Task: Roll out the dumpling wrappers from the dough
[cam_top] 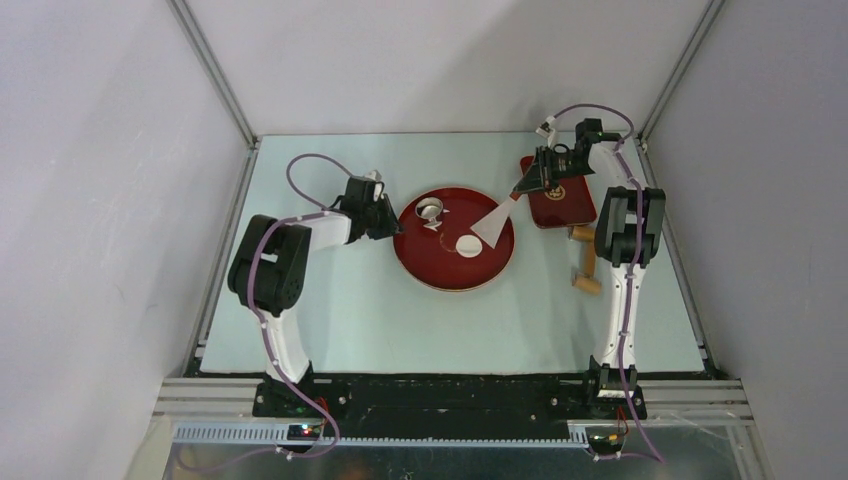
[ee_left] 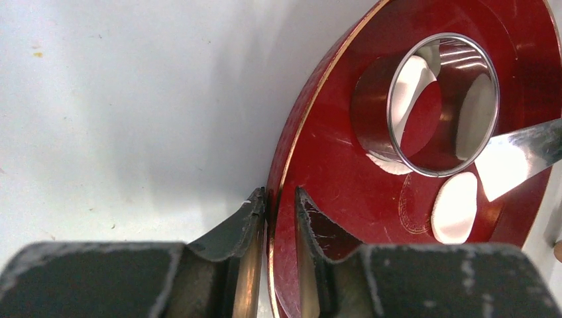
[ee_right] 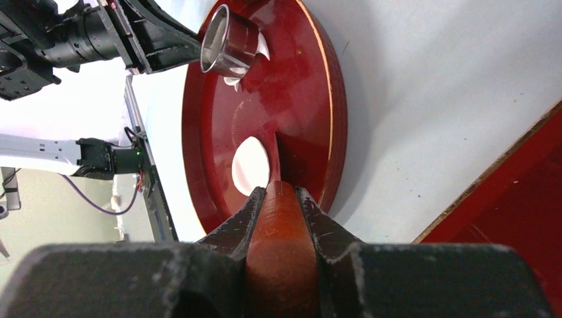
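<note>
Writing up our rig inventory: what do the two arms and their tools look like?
Left arm and right arm match: white links, bulky black joints, a purple cable looped along each. Left tool and right tool: two dark, scuffed, wedge-shaped fingers.

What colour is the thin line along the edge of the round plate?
Gold, on the dark red plate; the left wrist view shows it best.
</note>
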